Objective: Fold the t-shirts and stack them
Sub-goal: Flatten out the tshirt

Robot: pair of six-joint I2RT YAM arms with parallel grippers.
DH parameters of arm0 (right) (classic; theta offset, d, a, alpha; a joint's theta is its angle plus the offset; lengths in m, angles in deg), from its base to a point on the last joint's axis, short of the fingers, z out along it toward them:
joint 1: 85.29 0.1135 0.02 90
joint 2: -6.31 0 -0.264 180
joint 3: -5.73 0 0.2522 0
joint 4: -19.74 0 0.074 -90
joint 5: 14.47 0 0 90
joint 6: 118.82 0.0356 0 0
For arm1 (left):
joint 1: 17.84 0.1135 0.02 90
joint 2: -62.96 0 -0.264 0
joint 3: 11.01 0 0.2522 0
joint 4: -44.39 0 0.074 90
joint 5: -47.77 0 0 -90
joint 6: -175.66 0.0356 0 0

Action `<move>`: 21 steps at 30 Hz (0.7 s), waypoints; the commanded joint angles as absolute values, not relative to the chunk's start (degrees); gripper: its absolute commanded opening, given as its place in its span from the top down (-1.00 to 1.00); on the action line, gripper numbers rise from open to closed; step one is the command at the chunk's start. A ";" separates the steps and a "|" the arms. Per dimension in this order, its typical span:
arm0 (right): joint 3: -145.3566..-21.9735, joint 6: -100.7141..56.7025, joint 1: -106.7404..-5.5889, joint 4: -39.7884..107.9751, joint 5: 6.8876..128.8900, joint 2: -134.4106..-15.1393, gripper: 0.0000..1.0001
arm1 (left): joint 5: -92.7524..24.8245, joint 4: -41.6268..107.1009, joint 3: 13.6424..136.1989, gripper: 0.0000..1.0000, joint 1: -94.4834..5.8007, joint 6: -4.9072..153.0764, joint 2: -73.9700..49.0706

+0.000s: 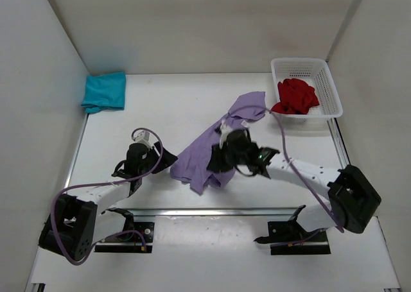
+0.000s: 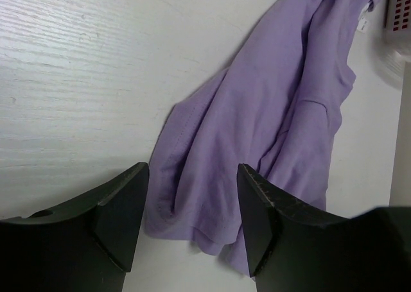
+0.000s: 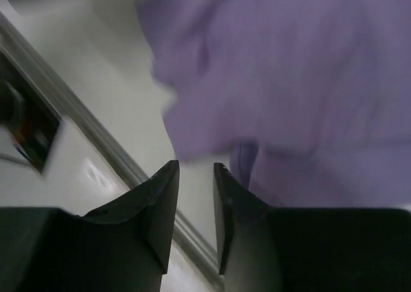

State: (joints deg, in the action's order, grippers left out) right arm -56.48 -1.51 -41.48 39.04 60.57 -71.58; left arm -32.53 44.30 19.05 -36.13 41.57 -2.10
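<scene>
The lavender t-shirt (image 1: 199, 152) lies crumpled and stretched out in the middle of the table. My left gripper (image 1: 164, 159) sits just left of its near end, open and empty; in the left wrist view the shirt (image 2: 270, 112) lies ahead of the open gripper (image 2: 192, 205). My right gripper (image 1: 215, 161) hovers over the shirt's near part. In the right wrist view its jaws (image 3: 196, 173) stand a narrow gap apart with nothing between them, and the shirt (image 3: 289, 80) is blurred above. The teal t-shirt (image 1: 104, 91) lies folded at the back left. The red t-shirt (image 1: 295, 96) lies bunched in the basket.
A white mesh basket (image 1: 307, 65) stands at the back right by the wall. White walls close in the table on the left, back and right. A metal rail (image 1: 205, 210) runs along the near edge, also in the right wrist view (image 3: 96, 131).
</scene>
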 commanded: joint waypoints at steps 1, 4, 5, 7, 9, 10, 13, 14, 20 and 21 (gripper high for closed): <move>-48.48 2.37 -34.77 34.39 69.19 -68.32 0.42 | -33.52 43.21 20.51 -0.37 -36.91 43.38 -1.29; -45.22 4.84 -30.80 28.51 70.52 -69.36 0.11 | -33.00 43.38 19.37 -0.36 -36.13 42.69 0.11; -44.77 5.36 -30.36 27.10 70.43 -70.33 0.06 | -33.08 43.64 19.10 -0.34 -36.21 42.42 0.20; -43.72 7.38 -30.45 24.64 69.65 -72.52 0.02 | -33.35 43.29 19.10 -0.34 -36.47 42.60 1.34; -43.63 8.35 -29.40 22.43 69.64 -74.72 0.02 | -33.79 43.20 18.66 -0.33 -36.21 42.42 2.04; -43.45 8.71 -29.22 22.34 70.69 -75.08 0.02 | -34.14 43.20 18.75 -0.32 -36.30 42.42 2.40; -44.23 9.67 -28.16 21.19 70.00 -77.53 0.03 | -33.97 43.29 18.66 -0.29 -36.92 42.16 2.14; -44.76 9.94 -27.99 22.32 70.86 -78.06 0.05 | -34.22 43.29 18.40 -0.28 -37.26 42.42 1.70; -43.99 12.22 -27.37 22.35 70.44 -78.59 0.09 | -34.05 43.20 18.13 -0.28 -37.09 41.99 2.22; -43.89 12.40 -27.37 21.55 69.56 -78.77 0.11 | -33.96 43.29 18.31 -0.28 -37.18 41.81 2.31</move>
